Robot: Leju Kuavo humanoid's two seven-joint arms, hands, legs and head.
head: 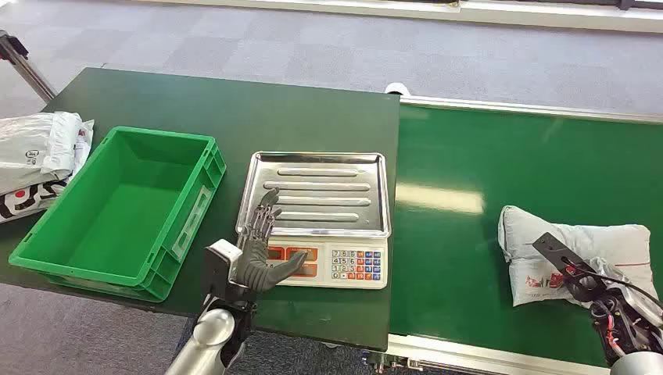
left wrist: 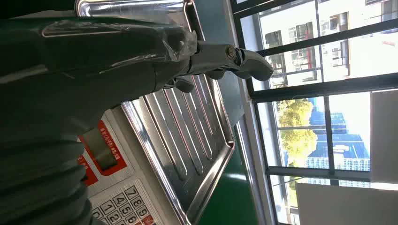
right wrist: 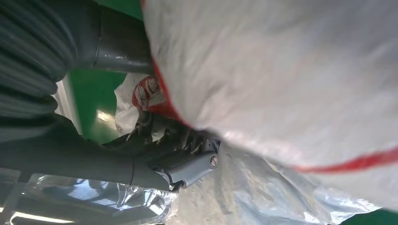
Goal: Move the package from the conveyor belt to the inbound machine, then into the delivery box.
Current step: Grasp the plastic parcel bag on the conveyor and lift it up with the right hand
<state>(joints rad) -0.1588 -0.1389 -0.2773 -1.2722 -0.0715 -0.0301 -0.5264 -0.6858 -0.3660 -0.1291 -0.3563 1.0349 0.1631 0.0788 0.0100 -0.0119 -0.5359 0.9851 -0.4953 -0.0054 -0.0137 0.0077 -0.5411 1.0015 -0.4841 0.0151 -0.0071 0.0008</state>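
From the head view I see the package (head: pixel 582 254), grey-white with red print, lying on the green conveyor belt (head: pixel 469 234), my right hand (head: pixel 582 281) upon its near side. My left hand (head: pixel 262 250) hovers over the scale (head: pixel 336 266), fingers spread, holding nothing. In the left wrist view the fingers (left wrist: pixel 244 58) stretch above the steel tray (left wrist: pixel 187 140). In the right wrist view the fingers (right wrist: pixel 187 164) press into the package (right wrist: pixel 281 70); a full grip I cannot tell.

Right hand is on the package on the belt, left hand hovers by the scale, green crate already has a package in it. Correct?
No: the head view shows the green crate holding nothing. The rest stands: right hand on the package on the belt, left hand by the scale.
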